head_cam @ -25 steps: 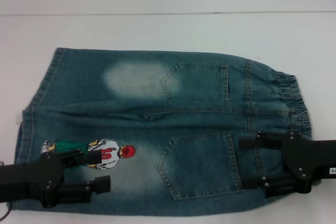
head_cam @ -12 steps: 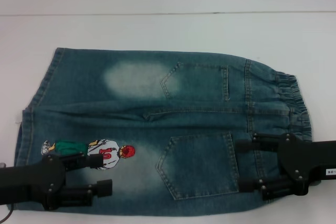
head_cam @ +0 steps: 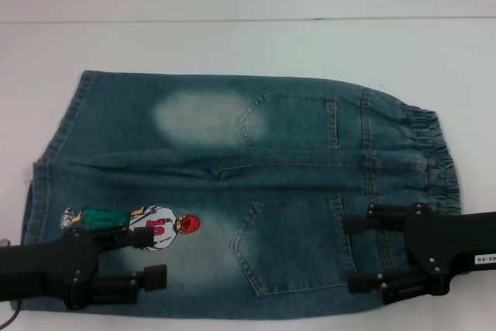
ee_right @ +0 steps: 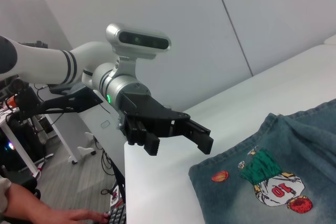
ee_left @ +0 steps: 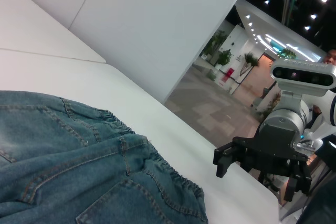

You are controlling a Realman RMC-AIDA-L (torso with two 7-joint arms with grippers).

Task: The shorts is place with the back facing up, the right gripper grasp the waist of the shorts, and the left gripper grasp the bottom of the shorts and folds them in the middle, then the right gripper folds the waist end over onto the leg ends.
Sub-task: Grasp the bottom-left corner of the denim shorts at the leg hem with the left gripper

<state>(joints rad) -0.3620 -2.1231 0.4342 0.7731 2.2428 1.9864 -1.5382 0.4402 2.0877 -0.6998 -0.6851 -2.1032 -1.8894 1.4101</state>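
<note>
The shorts [head_cam: 232,184] lie flat on the white table [head_cam: 232,44], back up, with two patch pockets showing. The waist of the shorts [head_cam: 434,153] is at the right, and the bottom of the shorts [head_cam: 58,137], the leg ends, at the left. The player print [head_cam: 151,226] sits on the near leg. My left gripper [head_cam: 153,257] is open over the near leg, beside the print. My right gripper [head_cam: 353,253] is open over the near back pocket, just inside the waistband. The right wrist view shows the left gripper [ee_right: 179,146] open above the hem, holding nothing.
A seam in the table surface runs across behind the shorts. The left wrist view shows the elastic band [ee_left: 157,166] close to the table's edge, with the right gripper [ee_left: 223,161] beyond it. A person's hand [ee_right: 47,213] rests at a desk beside the table.
My right gripper has moved toward the near edge and a little to the left over the pocket. The left gripper has hardly moved. The shorts have not moved.
</note>
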